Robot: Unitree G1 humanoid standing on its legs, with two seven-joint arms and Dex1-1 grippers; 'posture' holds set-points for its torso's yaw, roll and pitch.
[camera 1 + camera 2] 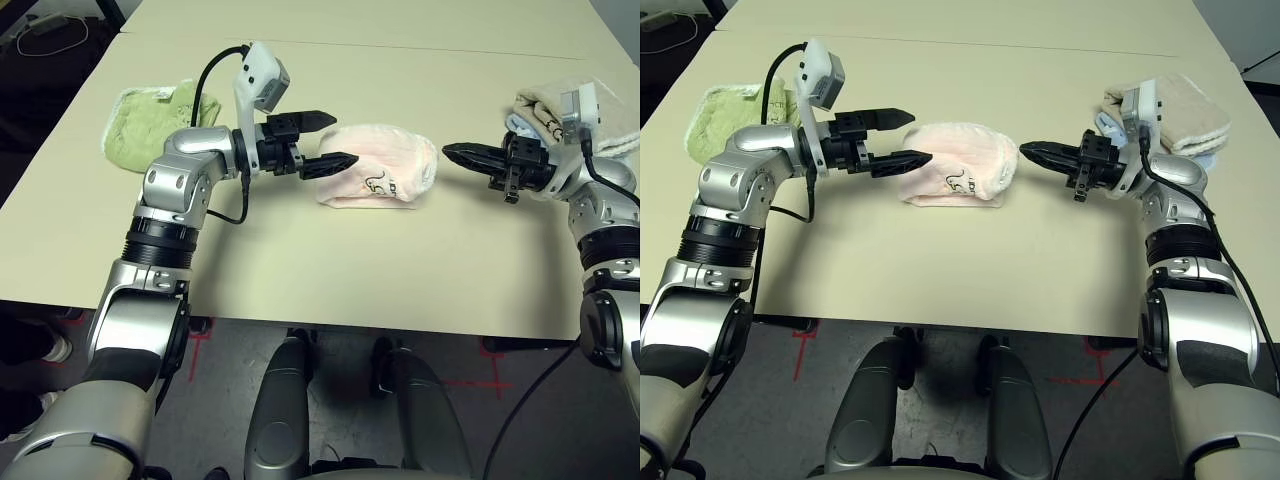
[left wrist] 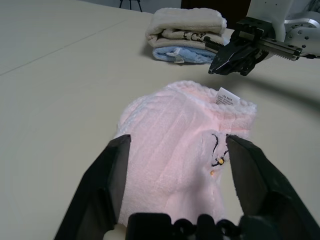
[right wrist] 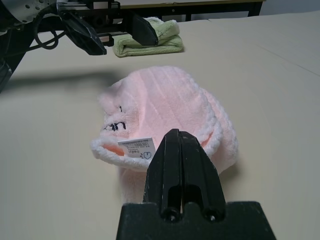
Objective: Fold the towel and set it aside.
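While the pink towel (image 1: 378, 166) lies bunched in a loose fold on the middle of the table (image 1: 330, 270), we see the left gripper (image 1: 328, 140) just at its left end with fingers spread and nothing between them. The right gripper (image 1: 462, 153) hangs just off its right end, fingers pressed together and empty. Behind the left arm sits a green towel (image 1: 150, 122), and behind the right wrist a beige towel (image 2: 187, 24) stacked on a blue towel (image 2: 180, 54), both well apart from the pink one.
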